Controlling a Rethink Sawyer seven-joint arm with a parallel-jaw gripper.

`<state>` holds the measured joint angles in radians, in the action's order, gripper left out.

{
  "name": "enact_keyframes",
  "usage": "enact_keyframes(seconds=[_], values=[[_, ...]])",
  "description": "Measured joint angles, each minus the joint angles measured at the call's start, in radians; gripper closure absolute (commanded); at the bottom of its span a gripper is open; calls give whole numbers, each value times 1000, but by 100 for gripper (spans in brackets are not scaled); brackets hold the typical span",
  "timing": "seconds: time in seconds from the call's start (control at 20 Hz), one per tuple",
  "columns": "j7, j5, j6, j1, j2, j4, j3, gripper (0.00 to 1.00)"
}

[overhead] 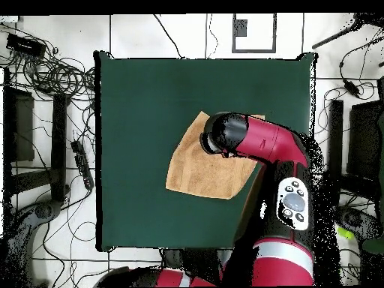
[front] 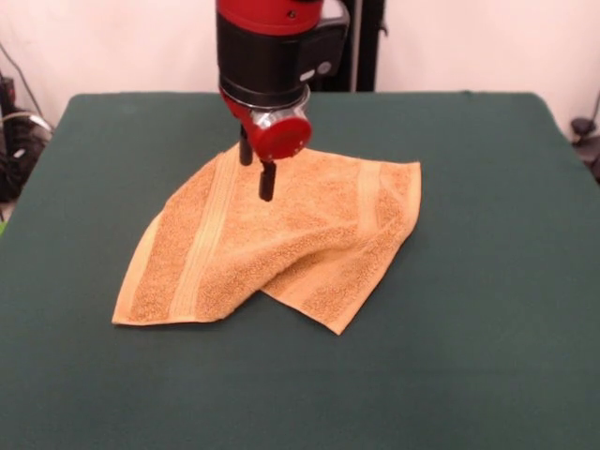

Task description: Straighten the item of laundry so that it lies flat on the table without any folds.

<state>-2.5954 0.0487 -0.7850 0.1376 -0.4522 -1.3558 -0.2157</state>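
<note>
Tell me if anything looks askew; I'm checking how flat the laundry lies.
The towel is not flat: in the front view its near right part folds over, a raised ridge runs across the middle, and it sits skewed to the table edges. The pincer hangs above its far edge.

no readable text, labels, numbers

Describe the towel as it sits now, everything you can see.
The towel is orange-tan terry, roughly square, with two paler woven bands. It lies on the green table near the middle, not flat: in the front view a ridge runs across it and the near edge folds over itself, leaving a pointed near corner. The gripper hangs over its far part, fingers apart; contact cannot be judged.
</note>
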Motion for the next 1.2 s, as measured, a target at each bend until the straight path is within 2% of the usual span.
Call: enact_keyframes(seconds=[0.65, 1.2], values=[[0, -11, 3, 6, 5, -10, 32, 0], [0, -126, 141, 26, 13, -10, 58, 0]])
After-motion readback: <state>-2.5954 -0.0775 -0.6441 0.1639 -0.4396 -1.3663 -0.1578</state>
